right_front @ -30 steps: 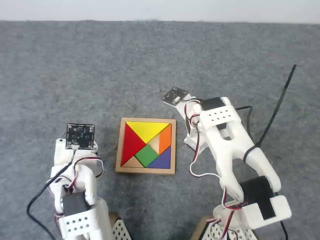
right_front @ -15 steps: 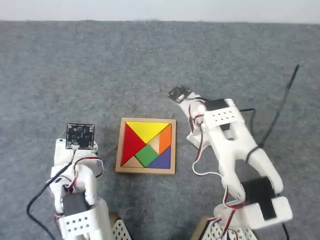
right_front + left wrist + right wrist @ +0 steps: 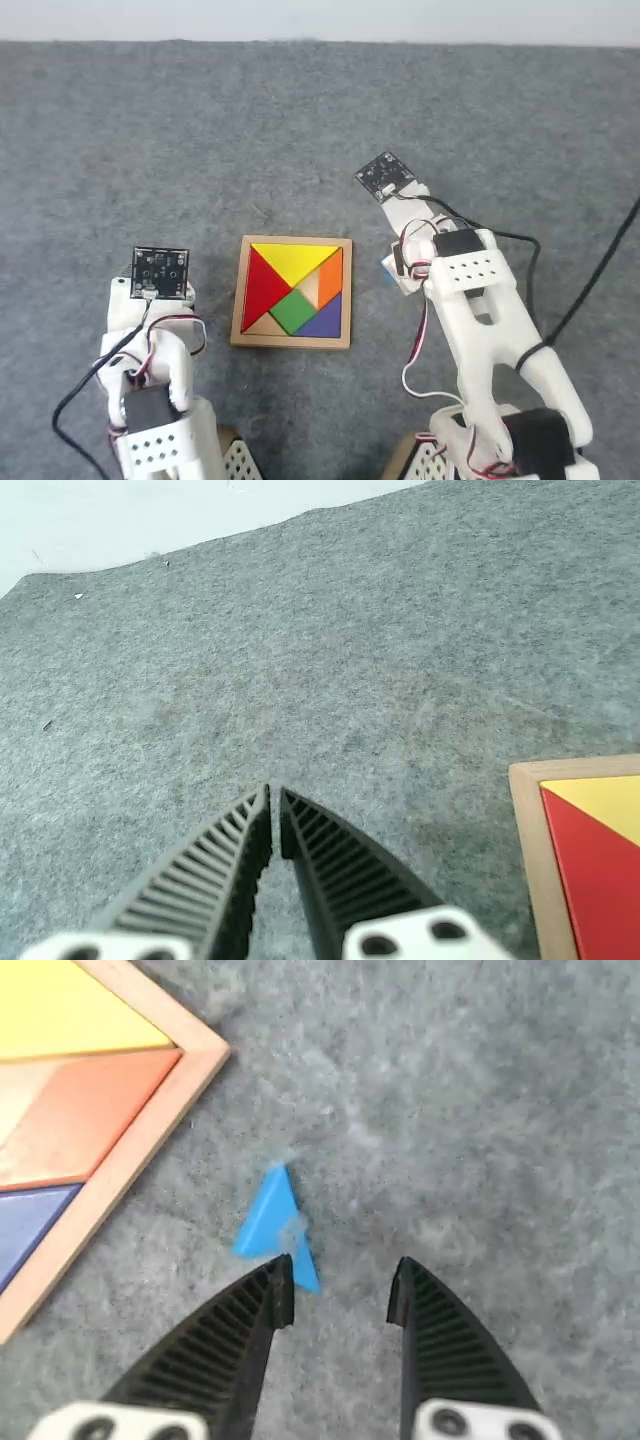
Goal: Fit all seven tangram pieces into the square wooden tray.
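Jaws spread, the right gripper (image 3: 340, 1275) hangs over the blue triangle (image 3: 272, 1222) lying on the grey mat just outside the wooden tray (image 3: 152, 1120) (the left gripper (image 3: 275, 802) sits pressed shut, well apart), a pickup that likely needs centring over the piece, then closing.

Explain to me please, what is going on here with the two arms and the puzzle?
Two robot arms are filling a tangram tray. The red, yellow, orange, green and dark blue pieces already lie in it, with two pale wood-coloured patches between them. A small light blue triangle lies on the grey mat just outside the tray. The right gripper is open right at it, one finger beside it. The left gripper is shut over bare mat on the tray's other side.
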{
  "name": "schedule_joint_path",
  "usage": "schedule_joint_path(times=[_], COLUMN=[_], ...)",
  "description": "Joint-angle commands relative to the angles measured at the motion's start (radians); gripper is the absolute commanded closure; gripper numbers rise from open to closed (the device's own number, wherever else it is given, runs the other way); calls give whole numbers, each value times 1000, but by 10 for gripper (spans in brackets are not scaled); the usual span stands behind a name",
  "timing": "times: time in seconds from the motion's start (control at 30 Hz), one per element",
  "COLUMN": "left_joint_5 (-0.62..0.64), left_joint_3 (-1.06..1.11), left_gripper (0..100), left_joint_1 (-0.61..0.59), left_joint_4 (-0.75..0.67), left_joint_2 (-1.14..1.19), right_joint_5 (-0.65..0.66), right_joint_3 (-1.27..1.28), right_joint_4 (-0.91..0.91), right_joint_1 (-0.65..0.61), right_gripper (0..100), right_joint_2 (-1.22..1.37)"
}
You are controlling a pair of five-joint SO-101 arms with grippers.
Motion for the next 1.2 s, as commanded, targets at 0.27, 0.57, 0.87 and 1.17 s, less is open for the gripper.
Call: schedule_joint_path(times=[0.27, 0.57, 0.87, 1.17], left_joint_5=[-12, -12, -12, -12], left_joint_3=[-13, -13, -13, -13], left_gripper=[985, 985, 985, 985], left_joint_1=[-3, -3, -2, -2], left_joint_4=[3, 3, 3, 3], left_joint_2=[-20, -20, -20, -20], right_joint_5=[201, 368, 126, 17], right_joint_3=[25, 146, 127, 103], right_joint_4=[36, 139, 240, 142], right_joint_1=[-108, -193, -81, -51], right_gripper=[827, 827, 828, 828], right_joint_2=[58, -117, -499, -381])
